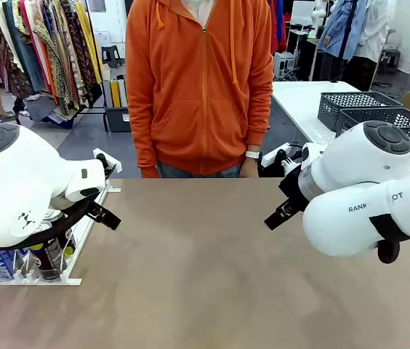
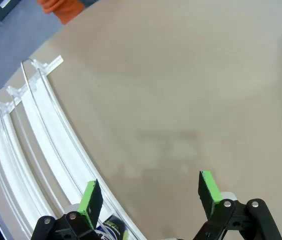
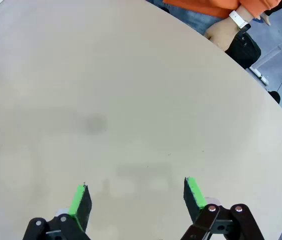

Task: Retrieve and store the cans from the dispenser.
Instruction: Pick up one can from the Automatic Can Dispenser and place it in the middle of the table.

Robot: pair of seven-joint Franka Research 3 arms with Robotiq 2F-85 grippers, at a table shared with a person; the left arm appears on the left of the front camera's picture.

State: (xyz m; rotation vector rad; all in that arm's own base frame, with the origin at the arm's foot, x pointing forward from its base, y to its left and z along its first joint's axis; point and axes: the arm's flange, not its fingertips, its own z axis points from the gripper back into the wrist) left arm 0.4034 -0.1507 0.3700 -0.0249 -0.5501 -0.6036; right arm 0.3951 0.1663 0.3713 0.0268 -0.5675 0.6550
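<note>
Approach step: my left hand [image 2: 151, 192], fingers apart, hangs by the rack [image 2: 36, 140] at the tabletop's [image 1: 205, 276] left edge; my right hand [image 3: 136, 197], also apart, hangs over bare tabletop. Next I must lower onto the nearest of the cans [image 1: 5, 262] and close. One rack; maybe three cans, my arm hides some.

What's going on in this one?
Nothing is held yet. The left gripper hangs with fingers open beside the flat white wire-rail dispenser, where slim drink cans stand. The right gripper, also open, hovers over the brown table. A person in an orange hoodie stands at the far side.
</note>
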